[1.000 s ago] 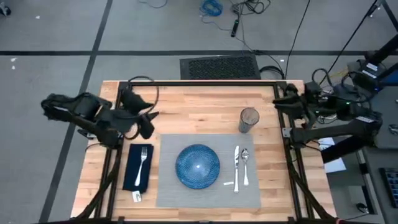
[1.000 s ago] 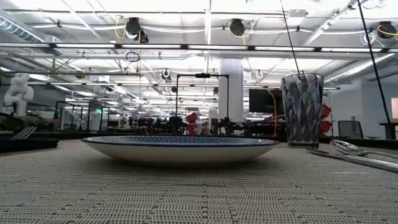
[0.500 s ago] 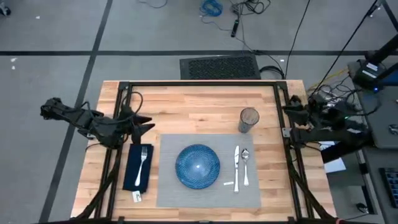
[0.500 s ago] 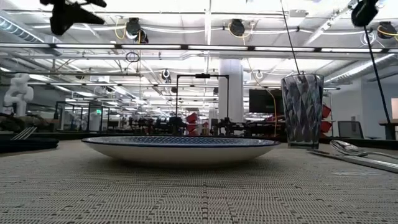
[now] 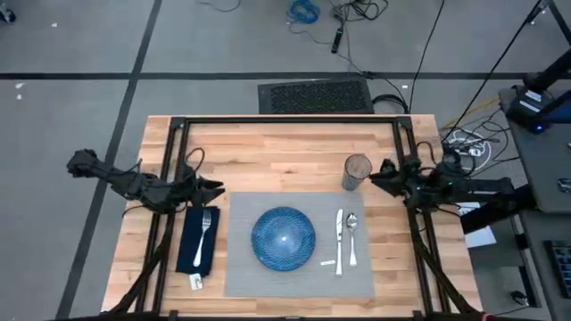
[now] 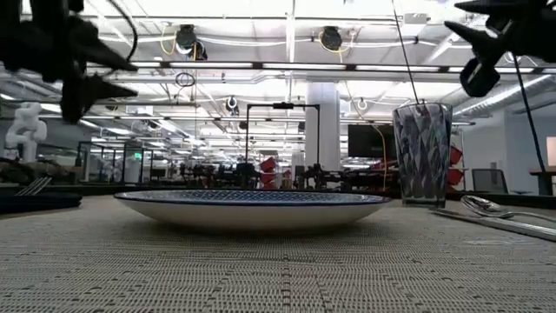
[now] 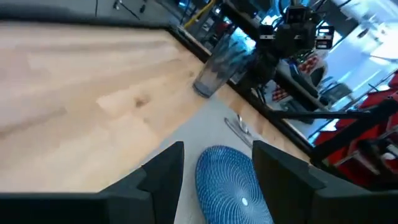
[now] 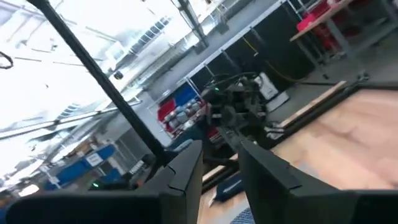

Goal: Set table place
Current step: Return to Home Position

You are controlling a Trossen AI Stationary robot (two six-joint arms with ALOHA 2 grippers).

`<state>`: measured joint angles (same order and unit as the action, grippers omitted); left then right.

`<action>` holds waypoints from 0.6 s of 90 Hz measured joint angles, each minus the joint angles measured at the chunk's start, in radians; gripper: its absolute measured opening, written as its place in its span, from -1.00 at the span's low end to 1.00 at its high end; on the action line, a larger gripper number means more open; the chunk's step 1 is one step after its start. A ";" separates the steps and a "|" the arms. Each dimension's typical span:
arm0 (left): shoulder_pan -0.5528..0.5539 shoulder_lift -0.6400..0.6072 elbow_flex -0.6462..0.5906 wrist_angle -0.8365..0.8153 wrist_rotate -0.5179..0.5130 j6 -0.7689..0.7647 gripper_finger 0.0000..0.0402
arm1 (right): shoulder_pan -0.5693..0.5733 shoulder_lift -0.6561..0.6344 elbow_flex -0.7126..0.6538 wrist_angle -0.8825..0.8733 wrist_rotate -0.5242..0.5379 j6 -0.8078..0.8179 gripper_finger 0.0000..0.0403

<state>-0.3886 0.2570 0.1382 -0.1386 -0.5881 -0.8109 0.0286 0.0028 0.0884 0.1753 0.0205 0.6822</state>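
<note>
High view: both tools (image 5: 218,187) (image 5: 374,181) seemingly inward.

Bright, even overhead lighting. Glaring white ceiling strips (image 6: 291,10) above plate (image 6: 252,207); only faint, soft shadow under plate rim.

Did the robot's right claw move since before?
Yes. Seen from above, the right gripper has swung in toward the glass, ending close beside it; the glass stayed put.

Low view: napkin (image 6: 35,201) cut off at left edge, spoon (image 6: 486,205) at right. L wrist view: plate (image 7: 227,180) runs off frame edge. White speck (image 5: 327,264) on placemat (image 5: 241,278), too small to ID
</note>
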 joint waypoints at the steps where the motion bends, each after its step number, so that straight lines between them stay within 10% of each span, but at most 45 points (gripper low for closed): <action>1: 0.000 -0.004 -0.013 0.013 0.004 -0.007 -0.14 | 0.003 0.000 -0.007 0.008 0.000 0.003 -0.55; 16: -0.001 -0.027 -0.130 0.243 0.048 0.008 -0.31 | 0.049 0.002 -0.078 0.082 0.021 0.065 -0.55; 54: -0.001 -0.033 -0.130 0.219 0.087 -0.068 -0.59 | 0.140 0.004 -0.075 0.055 0.164 0.236 -0.55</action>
<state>-0.3897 0.2245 0.0082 0.0805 -0.5008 -0.8789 0.1688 0.0067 0.0132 0.2306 0.1844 0.9185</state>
